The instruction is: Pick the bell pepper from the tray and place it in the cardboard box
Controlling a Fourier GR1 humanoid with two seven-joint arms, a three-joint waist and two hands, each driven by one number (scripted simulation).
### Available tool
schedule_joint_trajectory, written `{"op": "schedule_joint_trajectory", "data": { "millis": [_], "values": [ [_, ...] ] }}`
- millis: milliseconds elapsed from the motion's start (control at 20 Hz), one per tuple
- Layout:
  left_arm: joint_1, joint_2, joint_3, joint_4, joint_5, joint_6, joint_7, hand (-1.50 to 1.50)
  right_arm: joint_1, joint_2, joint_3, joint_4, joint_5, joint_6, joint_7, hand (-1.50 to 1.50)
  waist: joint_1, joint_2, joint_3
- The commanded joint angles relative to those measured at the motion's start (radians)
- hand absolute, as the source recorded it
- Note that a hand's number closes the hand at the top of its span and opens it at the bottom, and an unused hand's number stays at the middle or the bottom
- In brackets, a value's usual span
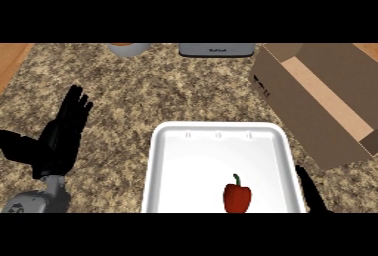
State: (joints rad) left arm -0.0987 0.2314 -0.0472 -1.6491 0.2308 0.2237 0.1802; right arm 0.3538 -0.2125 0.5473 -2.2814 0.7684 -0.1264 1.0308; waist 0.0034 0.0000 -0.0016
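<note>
1. Red bell pepper [237, 198] is lying in the white tray [166, 165], near its front right, stem pointing away.
2. Right hand [308, 192] is showing only as a sliver just beside the tray's right rim; finger state: cannot tell.
3. Left hand [63, 131] is resting at the left, fingers straight, holding nothing.
4. Advice: come in over the rim, curl round the pepper's body, lift clear before swinging to the cardboard box [314, 100].

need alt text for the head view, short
A red bell pepper lies near the front of a white tray on a speckled counter, with an open cardboard box at the right. The left hand rests open at the left; the right hand barely shows beside the tray.
</note>
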Motion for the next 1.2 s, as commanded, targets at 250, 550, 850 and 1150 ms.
{"op": "schedule_joint_trajectory", "data": {
  "millis": [250,550,850,1150],
  "values": [
    [0.013,-0.039,0.010,-0.056,-0.027,0.006,0.036,0.00,-0.087,0.130,0.052,0.103,0.136,0.018,0.101,-1.50,-0.002,-0.001,0.001],
    [0.054,-0.045,0.025,-0.003,-0.041,-0.059,-0.050,0.00,-0.135,0.189,0.025,0.177,0.194,0.004,0.082,-1.50,-0.002,0.000,0.001],
    [-0.031,-0.055,0.040,-0.020,-0.063,-0.030,0.046,0.00,-0.097,0.210,0.061,0.206,0.200,-0.021,0.050,-1.50,-0.006,0.000,0.002],
    [0.020,-0.050,0.085,0.021,-0.034,-0.106,-0.018,0.00,-0.094,0.181,-0.006,0.262,0.142,-0.010,-0.005,-1.50,-0.005,0.000,0.001]
  ]
}}
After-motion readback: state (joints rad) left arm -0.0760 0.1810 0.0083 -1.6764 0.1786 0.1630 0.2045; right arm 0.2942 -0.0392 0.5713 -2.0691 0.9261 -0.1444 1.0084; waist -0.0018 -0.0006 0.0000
